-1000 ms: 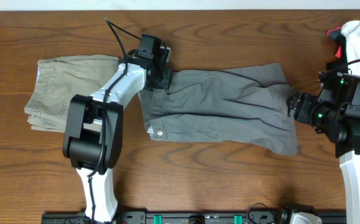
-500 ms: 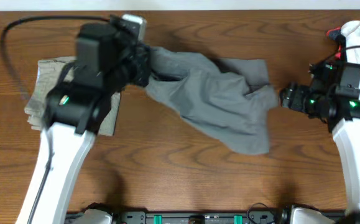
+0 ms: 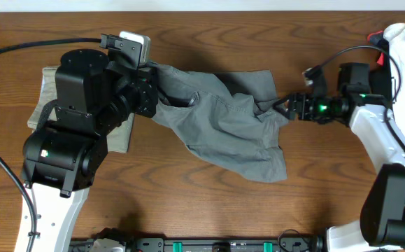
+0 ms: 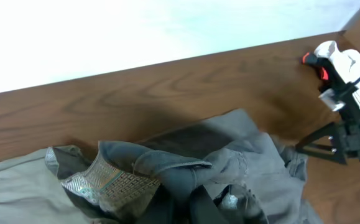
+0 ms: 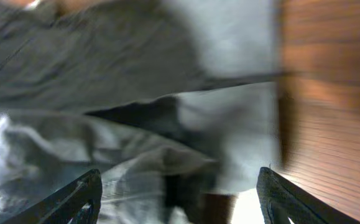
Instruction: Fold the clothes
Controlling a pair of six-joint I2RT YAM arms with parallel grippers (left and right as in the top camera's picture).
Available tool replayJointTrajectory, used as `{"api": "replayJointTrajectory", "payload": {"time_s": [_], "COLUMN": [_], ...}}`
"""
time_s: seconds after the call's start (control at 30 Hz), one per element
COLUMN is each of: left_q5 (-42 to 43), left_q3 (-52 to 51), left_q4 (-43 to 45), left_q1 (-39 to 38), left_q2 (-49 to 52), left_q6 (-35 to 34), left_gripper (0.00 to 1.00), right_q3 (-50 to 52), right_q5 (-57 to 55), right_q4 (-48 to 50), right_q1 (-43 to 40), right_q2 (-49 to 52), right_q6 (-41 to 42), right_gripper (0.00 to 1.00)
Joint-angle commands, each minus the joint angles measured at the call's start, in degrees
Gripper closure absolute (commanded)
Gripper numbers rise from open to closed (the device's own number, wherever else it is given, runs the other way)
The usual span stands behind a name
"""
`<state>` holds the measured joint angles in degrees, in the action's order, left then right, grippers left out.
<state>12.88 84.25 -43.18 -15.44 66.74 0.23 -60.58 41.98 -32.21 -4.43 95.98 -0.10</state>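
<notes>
The medium-grey shorts point(image 3: 223, 129) lie bunched and slanted across the middle of the table. My left gripper point(image 3: 152, 89) is shut on their waistband end and holds it raised at the back left. In the left wrist view the fingers point(image 4: 211, 208) are buried in the grey cloth point(image 4: 242, 143), with a patterned inner lining showing. My right gripper point(image 3: 285, 108) is at the shorts' right edge. In the blurred right wrist view its jaws point(image 5: 178, 180) are wide apart, with grey cloth point(image 5: 105, 74) between and ahead of them.
The beige shorts point(image 3: 45, 91) lie folded at the left, partly under my left arm, and also show in the left wrist view point(image 4: 18, 180). A white-and-black garment with a red bit point(image 3: 398, 35) sits at the back right corner. Bare wood lies along the front.
My left gripper has lifted the waistband and pulled it left and back, bunching the shorts. My right gripper has moved left from beyond the leg end onto the shorts' right edge.
</notes>
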Motion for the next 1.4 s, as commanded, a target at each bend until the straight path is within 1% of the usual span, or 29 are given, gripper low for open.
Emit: {"api": "replayJointTrajectory", "payload": {"time_s": [0.0,0.03,0.07,0.1,0.13,0.2,0.23,0.27,0.4,0.5,0.57,0.6,0.67,0.73,0.8,0.9,1.0,1.1,1.17,1.23,1.37], "left_q5": [-0.68,-0.68,-0.68,-0.68,-0.68,-0.7,-0.7,-0.7,-0.7,-0.7,-0.72,-0.72,-0.7,-0.7,-0.7,-0.7,-0.72,-0.7,-0.68,-0.42,-0.39], "left_q3": [0.52,0.52,0.52,0.52,0.52,0.52,0.55,0.52,0.55,0.57,0.96,1.29,2.19,3.37,4.42,6.01,8.46,12.37,15.74,19.19,26.14], "left_q4": [0.39,0.42,0.44,0.5,0.55,0.55,0.55,0.55,0.63,0.92,1.01,1.01,0.94,0.74,0.55,0.48,-0.11,-0.81,-1.81,-3.19,-7.19], "left_q1": [0.24,0.24,0.24,0.24,0.24,0.24,0.24,0.24,0.24,0.24,0.26,0.24,0.24,0.24,0.26,0.24,0.24,0.24,0.24,0.24,0.24], "left_q2": [-0.52,-0.52,-0.52,-0.52,-0.52,-0.52,-0.52,-0.52,-0.81,-1.75,-2.62,-3.04,-3.89,-4.83,-5.62,-6.97,-8.04,-9.35,-10.08,-10.49,-10.6], "left_q6": [0.13,0.15,0.15,0.15,0.15,0.15,0.15,0.15,0.15,0.15,0.13,0.13,0.13,0.09,-0.09,-0.09,-1.05,-2.82,-3.82,-4.22,-5.07], "left_gripper": [0.94,0.94,0.94,0.94,0.94,0.94,0.94,0.94,0.94,0.94,0.94,0.94,0.94,0.94,0.94,0.94,0.94,0.94,0.94,0.94,0.94], "right_q3": [-0.11,-0.11,-0.11,-0.11,-0.11,-0.13,-0.13,-0.22,-1.14,-1.75,-1.95,-2.01,-2.01,-2.01,-2.01,-2.01,-2.01,-2.73,-4.24,-6.93,-15.5], "right_q5": [7.23,8.09,8.66,8.66,8.9,10.32,11.69,12.72,15.8,18.08,17.07,15.47,8.68,-4.5,-14.05,-21.14,-27.71,-30.67,-30.64,-30.62,-31.3], "right_q4": [0.26,0.15,0.04,0.0,0.11,0.28,0.35,0.37,0.04,0.09,0.57,0.83,1.42,0.72,-0.28,-1.03,-2.14,-3.43,-4.44,-6.12,-11.32], "right_q1": [2.21,2.78,3.43,4.11,4.74,5.11,4.98,4.61,1.79,-0.81,-2.82,-3.56,-4.96,-6.05,-6.54,-6.67,-6.69,-7.39,-7.8,-7.91,-7.93], "right_q2": [1.14,1.36,1.53,1.64,1.64,1.4,1.14,0.59,-4.24,-11.28,-17.73,-20.59,-26.71,-33.0,-38.42,-44.81,-49.83,-53.44,-55.01,-55.65,-55.08], "right_q6": [-3.04,-3.41,-3.45,-3.43,-3.43,-3.41,-3.43,-3.41,-3.17,-3.04,-1.9,-0.66,3.21,10.1,12.41,13.2,17.51,20.79,20.92,20.9,20.79], "right_gripper": [0.23,0.24,0.28,0.36,0.54,0.82,0.93,0.99,0.99,0.99,0.99,0.99,0.99,0.99,0.99,0.99,0.99,0.99,0.99,0.99,0.99]}}
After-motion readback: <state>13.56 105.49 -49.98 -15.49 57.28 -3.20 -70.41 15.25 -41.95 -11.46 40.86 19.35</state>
